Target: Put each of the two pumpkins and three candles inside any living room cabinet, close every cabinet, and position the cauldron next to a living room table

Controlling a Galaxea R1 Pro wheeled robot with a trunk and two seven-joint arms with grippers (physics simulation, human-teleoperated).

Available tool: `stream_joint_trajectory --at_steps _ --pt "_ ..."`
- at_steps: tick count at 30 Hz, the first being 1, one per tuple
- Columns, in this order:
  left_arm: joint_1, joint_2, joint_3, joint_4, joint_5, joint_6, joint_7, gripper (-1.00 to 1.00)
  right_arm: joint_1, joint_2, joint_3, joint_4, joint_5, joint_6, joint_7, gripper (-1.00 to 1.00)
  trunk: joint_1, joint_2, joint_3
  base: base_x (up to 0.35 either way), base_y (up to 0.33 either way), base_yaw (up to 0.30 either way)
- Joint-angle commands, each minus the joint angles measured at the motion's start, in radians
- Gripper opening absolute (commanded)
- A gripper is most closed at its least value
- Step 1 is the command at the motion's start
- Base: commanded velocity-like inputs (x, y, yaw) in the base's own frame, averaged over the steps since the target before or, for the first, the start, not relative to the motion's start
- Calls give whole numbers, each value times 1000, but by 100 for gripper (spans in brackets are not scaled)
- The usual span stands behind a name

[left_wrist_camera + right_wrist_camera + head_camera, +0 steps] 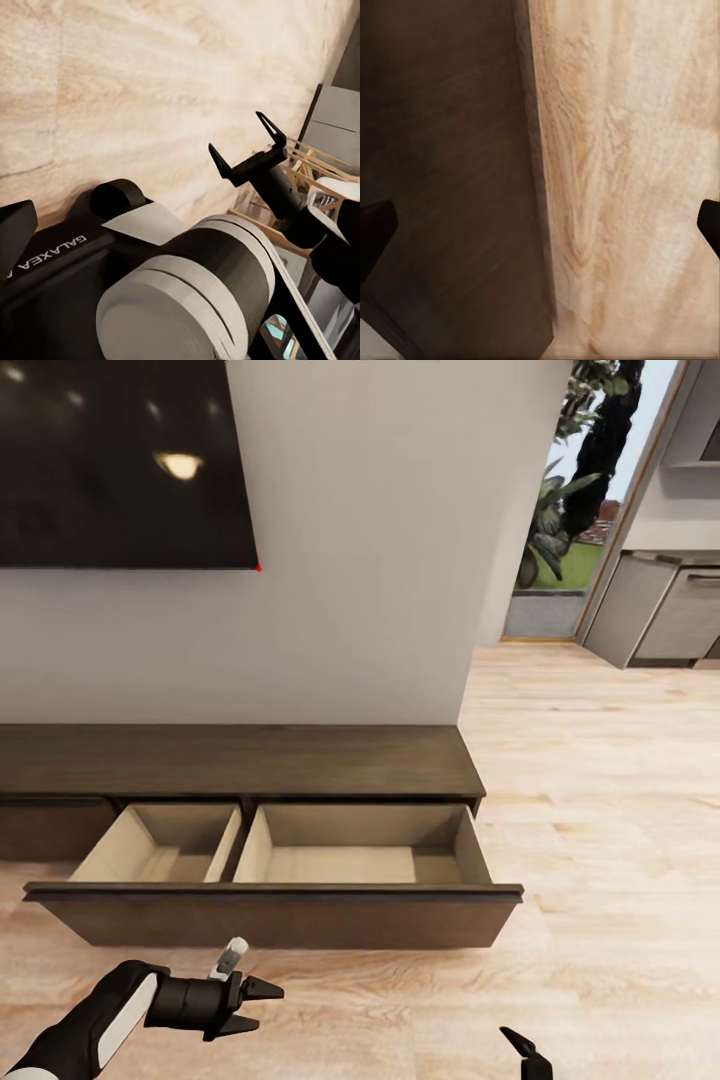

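Observation:
The long low dark brown cabinet (240, 760) stands against the white wall. Its wide drawer (280, 920) is pulled out, and I see nothing in its two pale beige compartments. My left gripper (262, 1007) hovers over the floor just in front of the drawer front, open and holding nothing. My right gripper (525, 1050) sits low at the front right; its fingers stand spread and empty in the left wrist view (238, 135). In the right wrist view the right gripper (542, 225) is over the edge between the dark cabinet front (442, 165) and the floor. The pumpkins, candles, cauldron and table are out of view.
A black TV screen (120, 460) hangs on the wall above the cabinet. Light wood floor (600, 810) stretches to the right toward a glass door (570, 530) with plants outside and grey kitchen units (660, 610).

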Motion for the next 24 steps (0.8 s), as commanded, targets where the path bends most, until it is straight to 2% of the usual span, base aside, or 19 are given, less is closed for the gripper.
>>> stream_joint_trajectory --at_steps 1,4,10,13,15,17,18,21,22,24 --pt "0 0 0 0 0 0 1 100 0 0 1 0 1 0 1 100 -4 7 3 0 0 0" --pt "0 -2 0 0 0 0 14 100 0 2 4 6 4 -2 -1 100 -15 28 13 0 0 0" --pt "0 -4 6 1 0 0 78 100 0 0 9 11 7 -2 -9 100 -38 70 31 0 0 0" --pt "0 -4 8 1 0 -1 120 100 0 -6 10 10 25 -3 -31 100 -50 91 41 0 0 0" --pt "0 -4 10 1 0 -4 158 100 0 -17 11 9 65 -3 -69 100 -58 105 47 0 0 0" --pt "0 -4 12 1 0 -9 228 100 0 -31 9 7 147 -6 -135 100 -65 119 53 0 0 0" --pt "0 -4 13 1 0 -10 249 100 0 -34 8 6 169 -9 -152 100 -69 126 56 0 0 0" --pt "0 -9 14 2 0 -39 400 100 0 -38 6 2 285 -54 -234 100 -81 147 66 0 0 0" --pt "0 -12 14 2 0 -51 427 100 0 -39 6 1 300 -62 -246 100 -84 154 69 0 0 0" --pt "0 -33 13 15 1 -108 536 100 0 -38 6 0 348 -83 -287 100 -92 168 75 0 0 0"
